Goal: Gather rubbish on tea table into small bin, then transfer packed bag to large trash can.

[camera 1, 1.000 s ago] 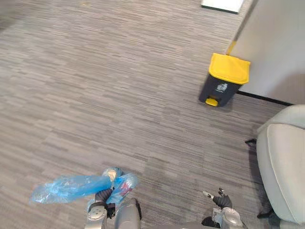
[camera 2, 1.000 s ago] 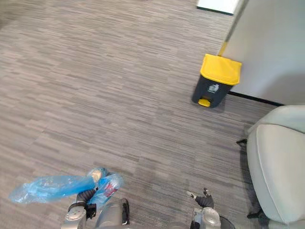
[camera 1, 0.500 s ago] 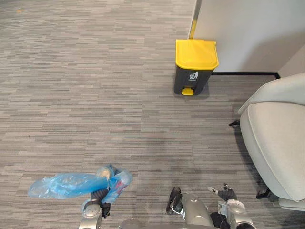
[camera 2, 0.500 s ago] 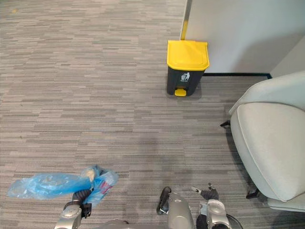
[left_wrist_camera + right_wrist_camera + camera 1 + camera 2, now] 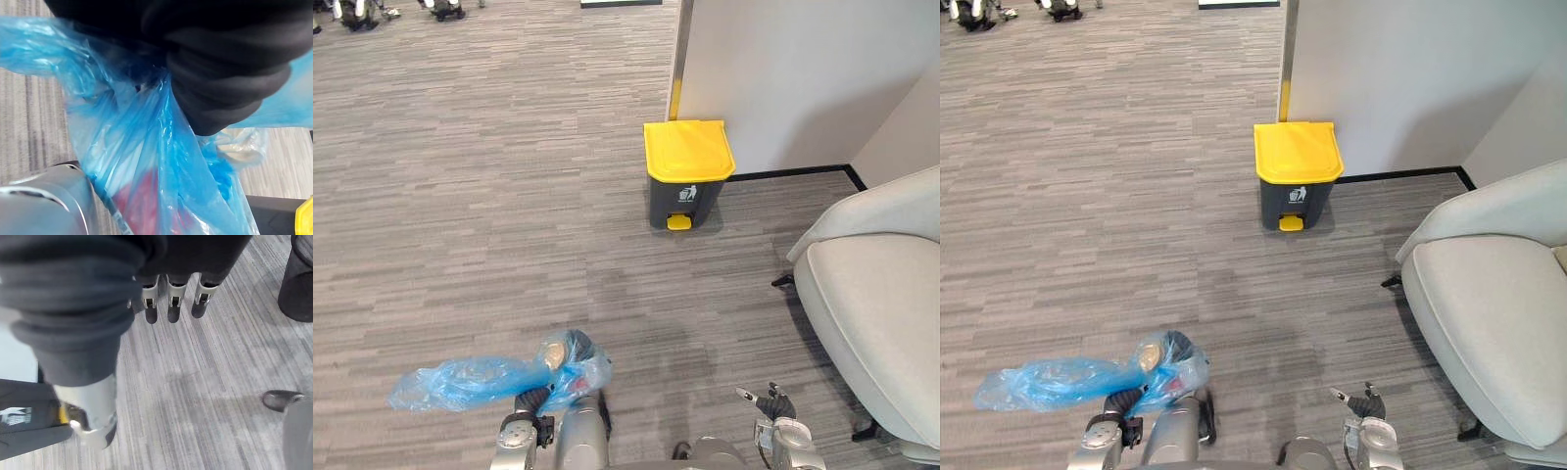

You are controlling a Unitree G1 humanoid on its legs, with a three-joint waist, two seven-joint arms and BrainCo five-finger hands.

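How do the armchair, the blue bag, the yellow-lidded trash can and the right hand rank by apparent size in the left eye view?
1. armchair, cut by the frame edge.
2. blue bag and yellow-lidded trash can: about alike; the bag is nearer, so unranked.
3. right hand.

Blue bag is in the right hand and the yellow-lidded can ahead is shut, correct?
Wrong hand: the blue bag is bunched in the left hand, as the left eye view shows. The right hand is open with its fingers straight, holding nothing. The yellow-lidded can ahead is shut, as you said.
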